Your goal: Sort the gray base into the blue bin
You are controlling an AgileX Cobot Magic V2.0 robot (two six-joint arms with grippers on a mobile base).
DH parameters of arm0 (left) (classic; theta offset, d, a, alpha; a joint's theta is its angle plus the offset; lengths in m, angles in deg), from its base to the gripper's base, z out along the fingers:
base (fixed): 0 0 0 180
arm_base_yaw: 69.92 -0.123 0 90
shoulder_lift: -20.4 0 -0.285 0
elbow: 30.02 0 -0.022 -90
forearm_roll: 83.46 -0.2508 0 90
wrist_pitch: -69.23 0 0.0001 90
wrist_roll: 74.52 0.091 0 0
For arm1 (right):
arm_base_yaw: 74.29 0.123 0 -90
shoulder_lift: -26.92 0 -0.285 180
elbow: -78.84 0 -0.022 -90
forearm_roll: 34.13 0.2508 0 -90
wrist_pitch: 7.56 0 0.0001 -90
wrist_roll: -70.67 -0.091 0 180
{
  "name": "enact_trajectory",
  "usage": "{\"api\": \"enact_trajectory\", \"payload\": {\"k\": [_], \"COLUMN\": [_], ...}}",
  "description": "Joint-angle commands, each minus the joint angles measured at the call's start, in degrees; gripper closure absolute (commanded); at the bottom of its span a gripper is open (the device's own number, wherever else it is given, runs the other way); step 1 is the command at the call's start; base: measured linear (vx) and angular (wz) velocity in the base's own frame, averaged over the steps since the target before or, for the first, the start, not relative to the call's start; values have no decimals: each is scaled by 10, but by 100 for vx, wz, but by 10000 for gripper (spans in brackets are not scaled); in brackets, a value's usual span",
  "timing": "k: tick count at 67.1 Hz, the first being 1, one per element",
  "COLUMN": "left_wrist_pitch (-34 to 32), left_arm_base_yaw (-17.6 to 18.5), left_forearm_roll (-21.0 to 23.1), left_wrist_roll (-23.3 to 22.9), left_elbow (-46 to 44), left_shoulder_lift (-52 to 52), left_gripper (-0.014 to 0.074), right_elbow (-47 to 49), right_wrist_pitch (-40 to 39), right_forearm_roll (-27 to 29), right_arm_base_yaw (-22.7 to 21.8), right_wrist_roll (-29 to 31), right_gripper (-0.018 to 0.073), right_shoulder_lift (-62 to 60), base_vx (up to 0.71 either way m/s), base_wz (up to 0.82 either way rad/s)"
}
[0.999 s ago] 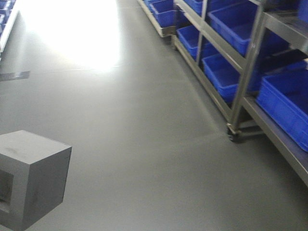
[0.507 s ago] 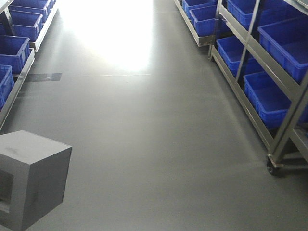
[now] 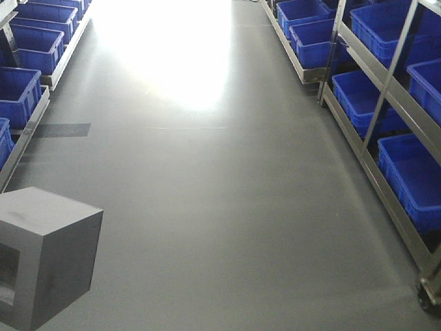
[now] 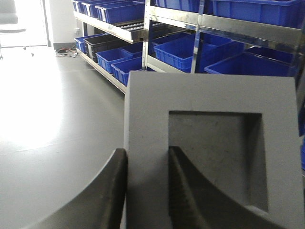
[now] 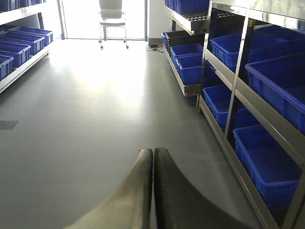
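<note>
The gray base (image 3: 48,255) hangs at the lower left of the front view, above the floor, its square recess facing left. In the left wrist view the gray base (image 4: 209,90) fills the lower right, and my left gripper (image 4: 147,155) is shut on its wall, one finger outside and one inside the recess. My right gripper (image 5: 153,151) is shut on nothing over bare floor. Blue bins (image 3: 413,172) line the rack on the right, and more blue bins (image 3: 17,86) stand on the left. I cannot tell which one is the blue bin of the task.
Metal racks on castors (image 3: 431,296) run along both sides of a gray aisle. A dark patch (image 3: 62,129) marks the floor at left. An office chair (image 5: 113,19) stands at the far end in strong glare. A black bin (image 4: 107,43) sits among blue ones.
The front view has swung left: the right rack slid toward the right edge and the left rack came into view. The gray base keeps its place in the frame.
</note>
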Motion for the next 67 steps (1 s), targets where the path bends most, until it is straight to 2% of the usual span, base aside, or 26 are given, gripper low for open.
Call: {"api": "enact_trajectory", "payload": {"k": [1,67], "left_wrist_pitch": [-67,-67], "left_arm_base_yaw": [5,5], "left_forearm_roll": [-2,-2], "left_wrist_roll": [-2,-2], "left_elbow": [-19,-19], "left_shoulder_lift": [3,3], "left_gripper": [603,603], "right_elbow": [-3,-3], "right_wrist_pitch": [-44,-44], "right_forearm_roll": [-5,-5], "right_arm_base_yaw": [2,2], "right_wrist_roll": [4,4], "right_gripper": [564,564], "right_shoulder_lift": [-4,-4], "base_vx": [51,52], "base_wz": [6,9]}}
